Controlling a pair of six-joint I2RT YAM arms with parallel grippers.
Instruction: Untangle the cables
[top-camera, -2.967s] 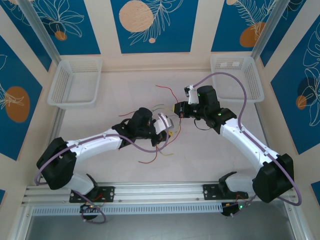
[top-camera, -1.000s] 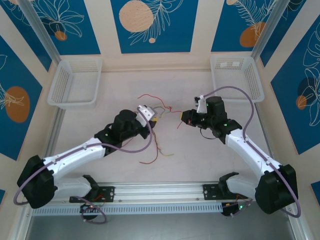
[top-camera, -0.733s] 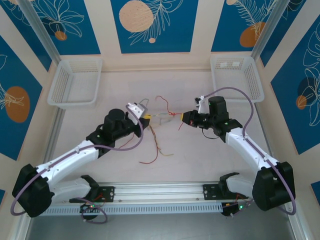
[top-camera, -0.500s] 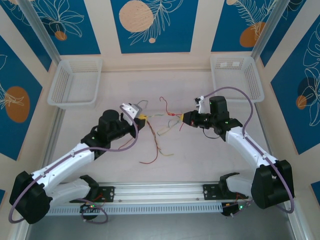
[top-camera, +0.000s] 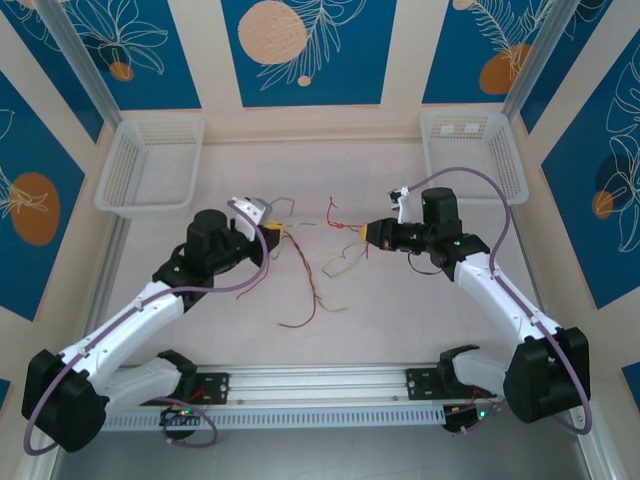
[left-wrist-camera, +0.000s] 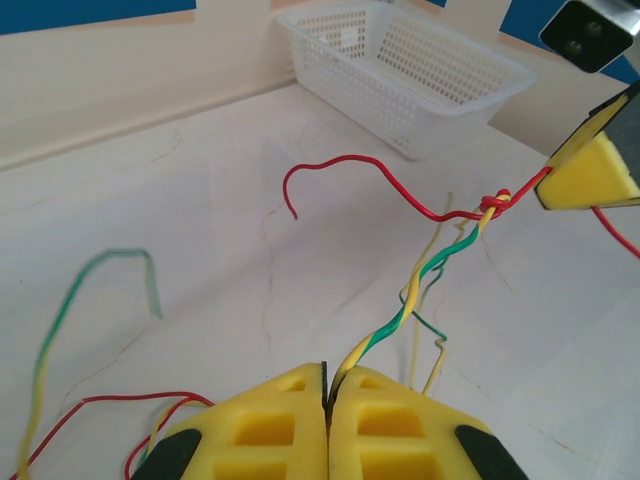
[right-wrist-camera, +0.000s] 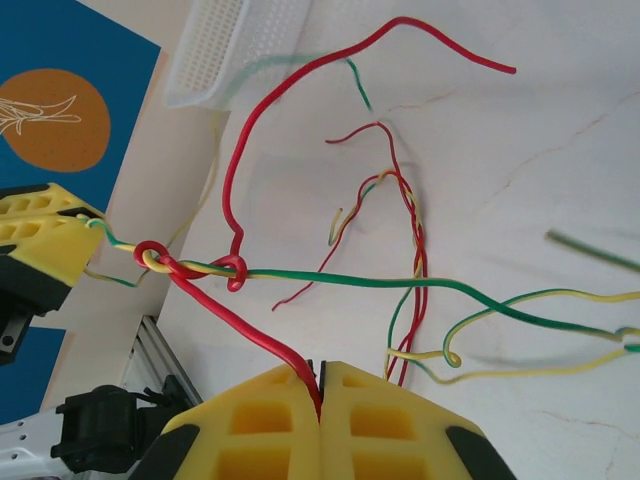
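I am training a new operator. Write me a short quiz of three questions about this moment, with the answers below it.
1. True or false: the left gripper is open.
2. What colour is the wire pinched in the right gripper? A. red B. blue C. white
3. How many white baskets stand at the far side of the table?

Key:
1. False. It is shut on the yellow-green wire.
2. A, the red wire.
3. Two, one at each far corner.
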